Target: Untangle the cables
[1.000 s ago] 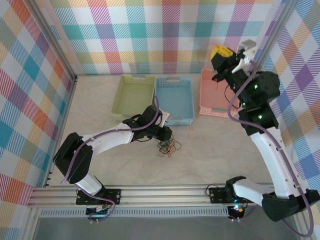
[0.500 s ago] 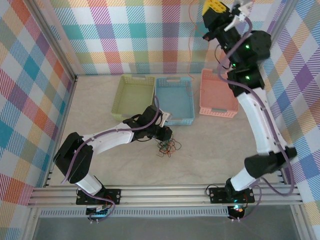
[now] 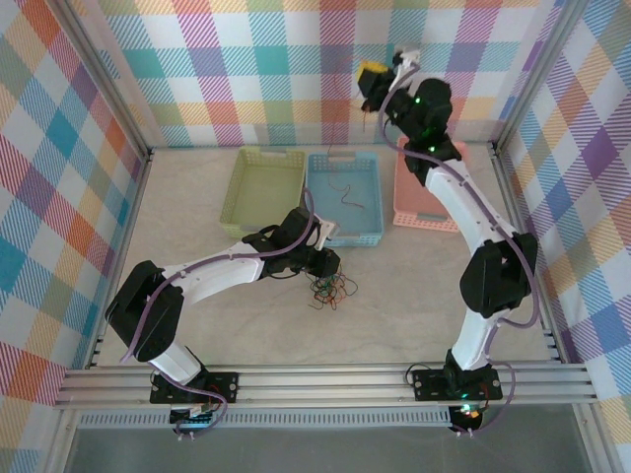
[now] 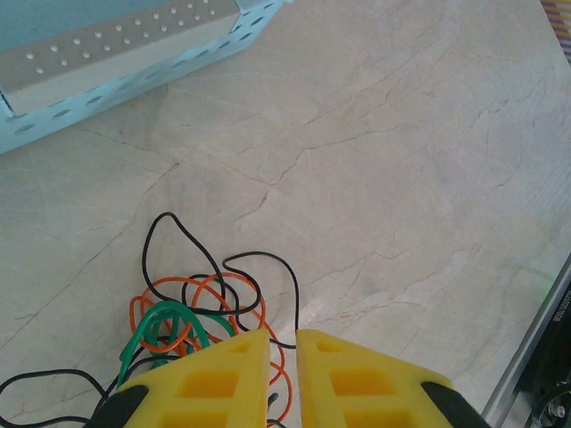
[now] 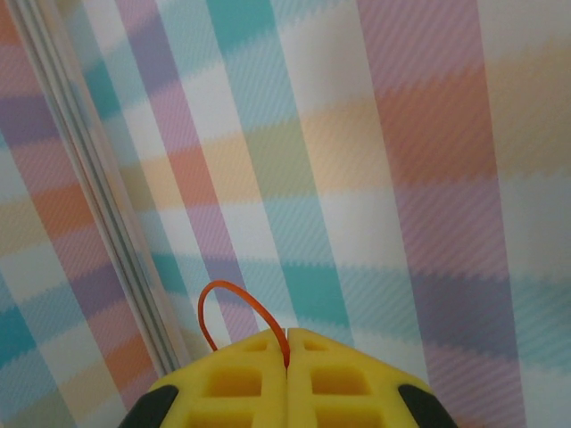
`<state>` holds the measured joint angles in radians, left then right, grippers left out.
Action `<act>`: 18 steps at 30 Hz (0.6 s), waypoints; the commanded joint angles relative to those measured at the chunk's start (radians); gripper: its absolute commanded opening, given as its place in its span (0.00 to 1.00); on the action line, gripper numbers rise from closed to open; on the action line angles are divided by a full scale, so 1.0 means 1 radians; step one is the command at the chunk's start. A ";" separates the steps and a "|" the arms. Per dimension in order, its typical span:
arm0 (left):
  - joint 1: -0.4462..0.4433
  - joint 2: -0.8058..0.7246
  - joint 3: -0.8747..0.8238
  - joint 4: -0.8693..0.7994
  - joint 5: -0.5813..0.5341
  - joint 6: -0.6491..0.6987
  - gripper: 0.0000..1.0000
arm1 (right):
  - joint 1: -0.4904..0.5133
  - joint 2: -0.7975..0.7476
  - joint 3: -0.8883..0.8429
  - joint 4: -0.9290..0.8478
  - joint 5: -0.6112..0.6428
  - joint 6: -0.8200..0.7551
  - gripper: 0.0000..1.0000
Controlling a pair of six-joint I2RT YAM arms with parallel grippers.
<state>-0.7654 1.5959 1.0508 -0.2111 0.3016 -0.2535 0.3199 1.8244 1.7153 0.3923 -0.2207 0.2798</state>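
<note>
Swinging away from the pink basket [image 3: 419, 219] at 1 o'clock, the right arm now stretches out long toward 12 o'clock, carrying the right gripper [image 3: 378, 82] high against the checked back wall [image 3: 246, 79]; the left arm has not shifted.

Nearest, at 6 o'clock, the metal rail [image 3: 325, 379] bears both arm bases. From the base at 7 o'clock the left arm reaches over the pale marble table [image 3: 414, 296] to its middle, where the left gripper [image 3: 323, 264] hovers above the 12 o'clock edge of the tangle [image 3: 331, 289]. In the left wrist view this tangle [image 4: 192, 308] is a knot of orange, black and green loops lying flat on the table, and several strands run under the yellow fingertips. The left gripper [image 4: 283, 337] shows only a slim gap between its jaws; whether a strand is pinched there I cannot tell.

Farther back stand three baskets in a row: the green basket [image 3: 258, 158] at 11 o'clock, the blue basket [image 3: 314, 197] at 12, the pink one at 1. A thin reddish strand [image 3: 345, 194] shows against the blue basket's floor.

Farthest, the right gripper [image 5: 287, 337] is clenched on an orange cable [image 5: 234, 299], which arches out of the seam between the fingers.
</note>
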 commanded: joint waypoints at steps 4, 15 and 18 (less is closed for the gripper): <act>-0.015 -0.068 -0.014 0.018 -0.033 -0.002 0.17 | -0.002 0.029 -0.253 0.123 -0.057 0.005 0.00; -0.015 -0.159 -0.089 0.068 -0.186 -0.020 0.19 | -0.001 0.105 -0.393 -0.043 -0.019 -0.055 0.31; -0.015 -0.175 -0.099 0.074 -0.202 -0.021 0.22 | -0.001 0.090 -0.377 -0.104 -0.060 -0.082 0.44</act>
<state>-0.7654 1.4570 0.9665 -0.1684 0.1478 -0.2691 0.3199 1.9347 1.3201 0.3408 -0.2348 0.2359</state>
